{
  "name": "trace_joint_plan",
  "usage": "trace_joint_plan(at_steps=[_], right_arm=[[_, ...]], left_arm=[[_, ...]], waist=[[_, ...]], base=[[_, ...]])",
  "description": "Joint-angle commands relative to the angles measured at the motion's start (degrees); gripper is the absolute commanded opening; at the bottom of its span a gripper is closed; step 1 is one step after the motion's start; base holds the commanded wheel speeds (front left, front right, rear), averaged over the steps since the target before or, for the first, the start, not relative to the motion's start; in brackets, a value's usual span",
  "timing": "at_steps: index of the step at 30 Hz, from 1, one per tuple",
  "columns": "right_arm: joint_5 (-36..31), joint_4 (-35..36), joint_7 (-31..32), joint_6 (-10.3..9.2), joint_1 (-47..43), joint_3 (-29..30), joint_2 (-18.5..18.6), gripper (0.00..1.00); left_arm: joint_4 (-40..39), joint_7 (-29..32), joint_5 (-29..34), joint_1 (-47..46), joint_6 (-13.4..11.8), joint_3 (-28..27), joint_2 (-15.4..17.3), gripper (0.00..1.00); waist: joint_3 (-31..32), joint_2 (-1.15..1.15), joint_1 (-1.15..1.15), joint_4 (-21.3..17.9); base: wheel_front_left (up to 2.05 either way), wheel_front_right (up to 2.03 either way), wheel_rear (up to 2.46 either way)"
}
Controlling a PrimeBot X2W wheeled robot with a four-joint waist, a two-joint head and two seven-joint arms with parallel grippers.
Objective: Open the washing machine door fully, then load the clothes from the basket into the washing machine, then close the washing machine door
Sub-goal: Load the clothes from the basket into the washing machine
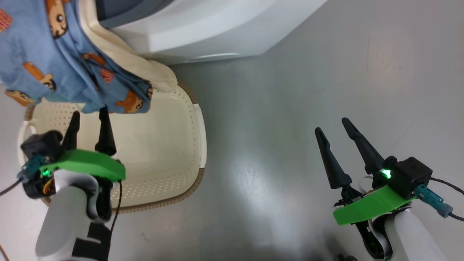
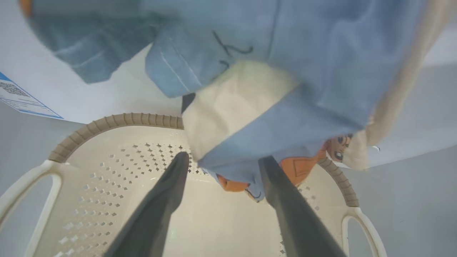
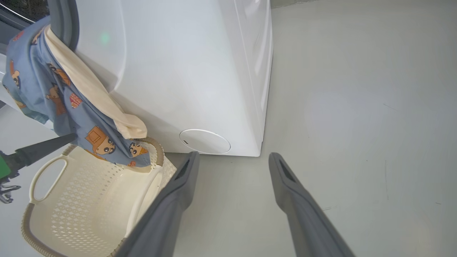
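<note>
The clothes (image 1: 54, 54) hang in the upper left of the head view, draped out of the washing machine (image 1: 203, 29) and down its white front. Their lower hem dangles over the far end of the basket (image 1: 174, 145), which sits on the floor (image 1: 290, 108) against the machine and is otherwise bare inside. A cream piece (image 1: 119, 54) trails along the right edge of the blue bear-print fabric.

The left gripper (image 1: 90, 113) sits at centre left, over the basket, with its fingers spread apart and holding nothing. Its tips reach right up to the hem, but I cannot tell whether they touch it. The right gripper (image 1: 331, 125), at lower right over bare floor, is likewise spread and holds nothing, well apart from the load.

Loading looks only half done, since much of the fabric is outside the opening. The hanging weight could drag the whole bundle back down into the basket or onto the floor. A pinch on the hem alone, followed by a pull, would draw it out rather than in. If the door is swung shut with cloth over the lip, the fabric would jam in the seal.
</note>
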State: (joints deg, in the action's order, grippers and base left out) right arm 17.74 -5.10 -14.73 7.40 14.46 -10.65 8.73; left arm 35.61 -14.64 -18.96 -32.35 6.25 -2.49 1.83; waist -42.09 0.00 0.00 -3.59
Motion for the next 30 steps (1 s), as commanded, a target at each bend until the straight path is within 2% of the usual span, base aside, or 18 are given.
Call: trace_joint_plan(at_steps=[1,7,13,17,18,19,20,30], right_arm=[[-0.3,1.4,-0.3,0.09,-0.4,-1.2,-0.1,1.0],[-0.6,1.7,-0.3,0.09,0.1,-1.1,-0.5,1.0],[-0.9,1.8,-0.3,0.09,0.4,-1.0,-0.7,1.0],[-0.8,1.6,-0.3,0.09,0.8,-1.0,-0.7,1.0],[-0.8,1.5,-0.3,0.09,0.9,-1.0,-0.8,1.0],[-0.9,1.4,-0.3,0.09,1.0,-1.1,-0.8,1.0],[-0.9,1.3,-0.3,0.09,1.0,-1.1,-0.8,1.0],[-0.9,0.1,-0.3,0.09,1.2,-1.2,-0.8,1.0]], left_arm=[[-0.2,-0.4,-0.2,0.1,0.5,-0.8,1.3,1.0],[-0.6,-0.4,-4.0,-4.4,1.2,2.0,1.2,1.0],[-2.8,-0.4,-9.7,-7.9,1.2,8.6,4.1,1.0],[-2.3,-0.4,-10.8,-9.1,1.2,8.8,5.4,1.0],[-2.2,-0.4,-10.9,-9.3,1.2,8.9,5.4,0.8],[-2.1,-0.4,-10.9,-9.3,1.2,8.9,5.6,0.16],[-2.1,-0.4,-10.7,-9.3,1.2,8.9,5.8,0.0],[-6.7,-0.4,-12.3,-3.8,1.2,7.4,4.5,0.0]], waist=[[-1.4,0.0,0.0,-0.4],[-3.1,0.0,0.0,-0.6],[-4.4,0.0,0.0,-0.7],[-4.7,0.0,0.0,-0.7],[-4.7,0.0,0.0,-0.7],[-4.6,0.0,0.0,-0.6],[-4.5,0.0,0.0,-0.6],[-0.7,0.0,0.0,1.0]], base=[[0.0,0.0,0.0],[0.0,0.0,0.0],[0.0,0.0,0.0],[0.0,0.0,0.0],[0.0,0.0,0.0],[0.0,0.0,0.0],[0.0,0.0,0.0],[0.0,0.0,0.0]])
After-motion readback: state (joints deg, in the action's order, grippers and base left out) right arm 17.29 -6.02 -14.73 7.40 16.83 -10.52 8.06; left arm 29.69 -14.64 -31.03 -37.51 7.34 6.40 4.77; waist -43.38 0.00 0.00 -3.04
